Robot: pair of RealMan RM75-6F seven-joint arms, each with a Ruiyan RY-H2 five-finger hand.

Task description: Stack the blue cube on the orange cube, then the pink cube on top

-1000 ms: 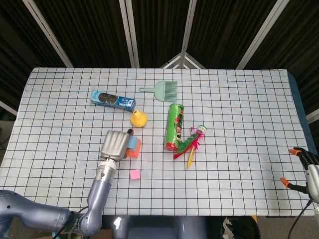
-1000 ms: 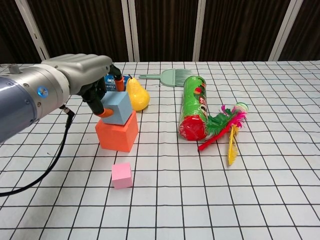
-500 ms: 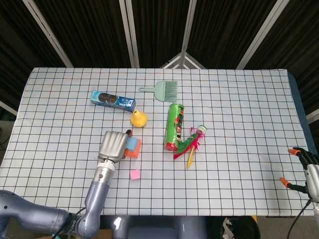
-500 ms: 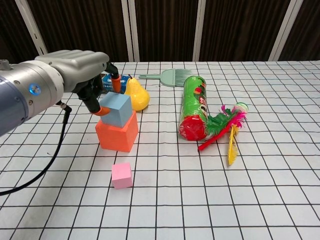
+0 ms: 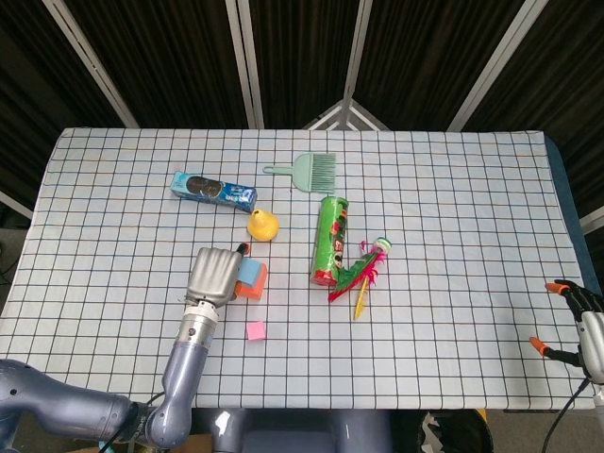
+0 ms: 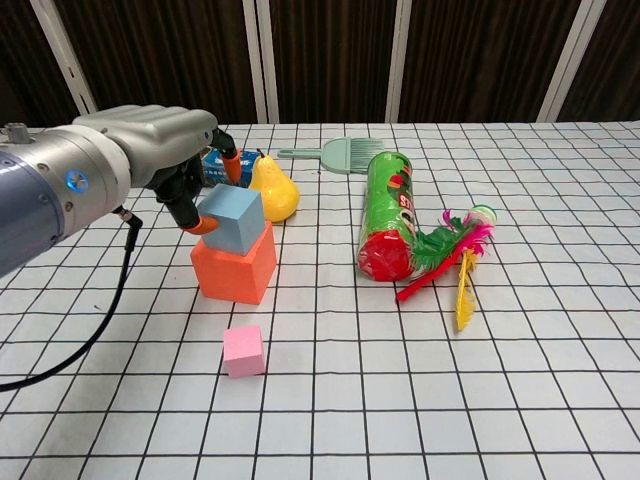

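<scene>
The blue cube rests on top of the orange cube, slightly turned; in the head view the blue cube and orange cube peek out beside my left hand. In the chest view my left hand hovers just left of the stack, thumb tip at the blue cube's left edge, another fingertip behind it, fingers loosely spread. The pink cube lies alone on the cloth in front of the stack. My right hand sits at the table's far right edge, fingers apart and holding nothing.
A yellow pear stands right behind the stack. The green can lies to the right, with a feather toy beside it. Further back are a green brush and a blue cookie pack.
My left hand has barely moved and is still at the blue cube. The blue cube has settled flat on the orange cube. The right hand is unchanged.
</scene>
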